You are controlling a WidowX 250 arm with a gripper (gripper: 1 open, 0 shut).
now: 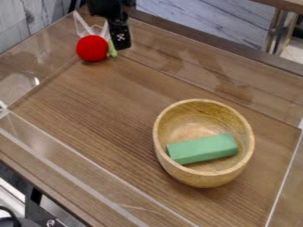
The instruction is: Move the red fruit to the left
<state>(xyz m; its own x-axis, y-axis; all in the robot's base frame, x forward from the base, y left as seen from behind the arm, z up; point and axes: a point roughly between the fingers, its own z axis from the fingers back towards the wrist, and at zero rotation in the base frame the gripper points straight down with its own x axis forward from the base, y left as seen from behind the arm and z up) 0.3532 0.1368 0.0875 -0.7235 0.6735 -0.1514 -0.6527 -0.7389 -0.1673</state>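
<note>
The red fruit [91, 48], small and round with a bit of green leaf on its right side, lies on the wooden table at the far left. My gripper [106, 35] hangs just above and behind it, pointing down and open. One black finger [120, 37] stands just to the right of the fruit; the other is hard to make out. Nothing is held.
A round wooden bowl [178, 120] with a green rectangular block [201, 148] inside stands at the right front. Clear plastic walls [35, 53] edge the table on the left and front. A grey plank wall runs behind.
</note>
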